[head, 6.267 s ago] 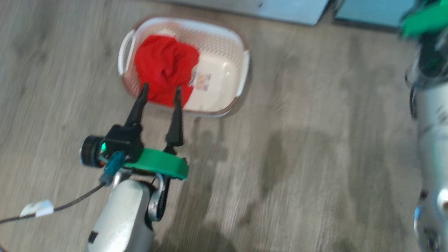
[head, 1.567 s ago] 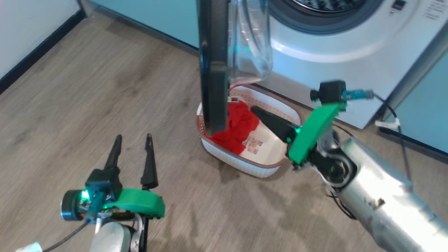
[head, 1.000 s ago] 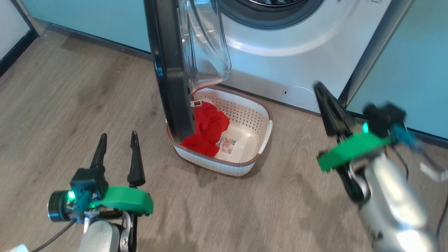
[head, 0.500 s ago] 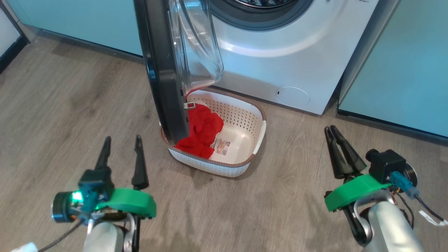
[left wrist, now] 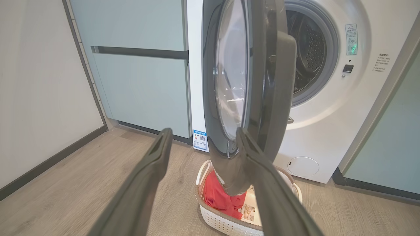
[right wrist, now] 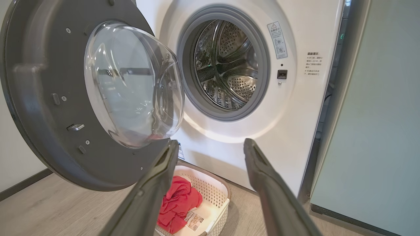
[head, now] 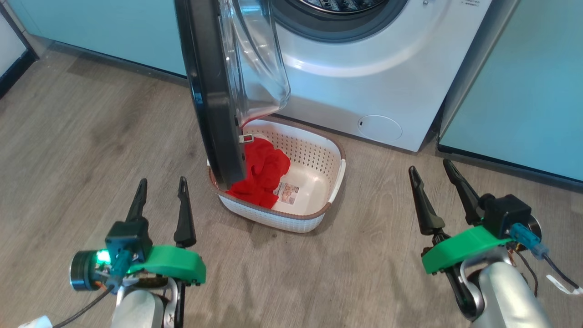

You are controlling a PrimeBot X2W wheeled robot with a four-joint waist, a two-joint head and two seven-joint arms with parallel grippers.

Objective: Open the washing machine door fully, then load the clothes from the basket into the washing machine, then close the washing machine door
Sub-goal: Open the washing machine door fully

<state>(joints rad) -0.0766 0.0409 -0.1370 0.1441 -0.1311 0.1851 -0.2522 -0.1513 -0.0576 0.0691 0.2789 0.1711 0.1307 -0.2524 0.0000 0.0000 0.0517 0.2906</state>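
- Washing machine door (head: pixel 214 91) stands open over the basket's (head: pixel 334 175) left end.
- Red garment (head: pixel 259 171) lies in the basket.
- Left gripper (head: pixel 161 193) and right gripper (head: pixel 430 175): both spread, empty.

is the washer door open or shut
Open. The washing machine door stands swung out to the side, and the drum is uncovered.

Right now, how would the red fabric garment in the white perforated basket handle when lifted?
Probably floppy: the red fabric garment lies bunched in folds. Likely light: soft cloth. Trailing ends might brush the black-rimmed round door overhanging it.
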